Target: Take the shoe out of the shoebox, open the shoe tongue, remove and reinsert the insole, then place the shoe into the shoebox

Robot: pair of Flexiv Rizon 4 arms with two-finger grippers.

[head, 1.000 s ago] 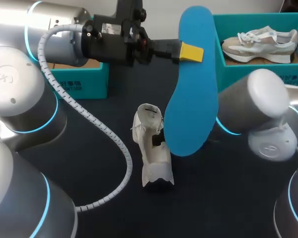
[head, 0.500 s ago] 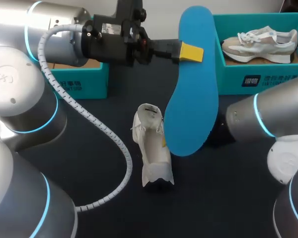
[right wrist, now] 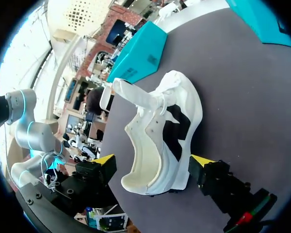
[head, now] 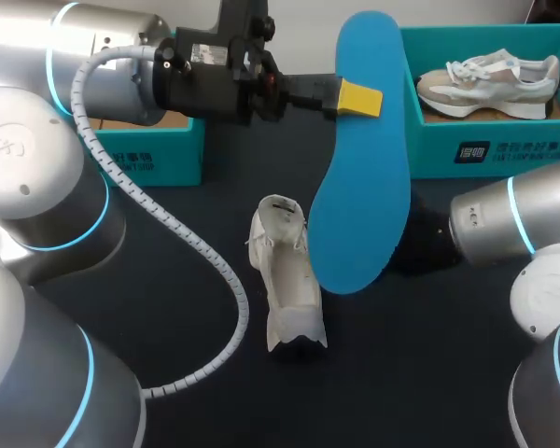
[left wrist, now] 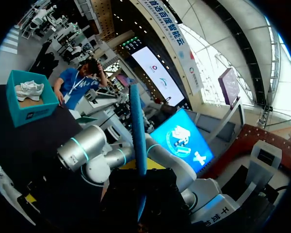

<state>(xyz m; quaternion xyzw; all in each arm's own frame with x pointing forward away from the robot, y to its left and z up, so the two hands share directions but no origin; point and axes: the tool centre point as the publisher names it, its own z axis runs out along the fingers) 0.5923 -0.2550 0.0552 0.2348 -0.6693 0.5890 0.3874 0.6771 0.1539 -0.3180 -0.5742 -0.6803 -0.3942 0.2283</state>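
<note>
While L gripper (head: 357, 98) clamps blue insole (head: 359, 201) up in air, R gripper (right wrist: 153, 162) has jaws apart and empty, clear of white shoe (head: 289, 280) on table (head: 429, 373); prob. reinsert step: next, steady shoe, slide insole in.

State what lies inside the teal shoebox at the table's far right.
One pale laced sneaker rests on brown lining in the shoebox. The sneaker covers the lining beneath it; the front wall hides the nearest strip.
</note>
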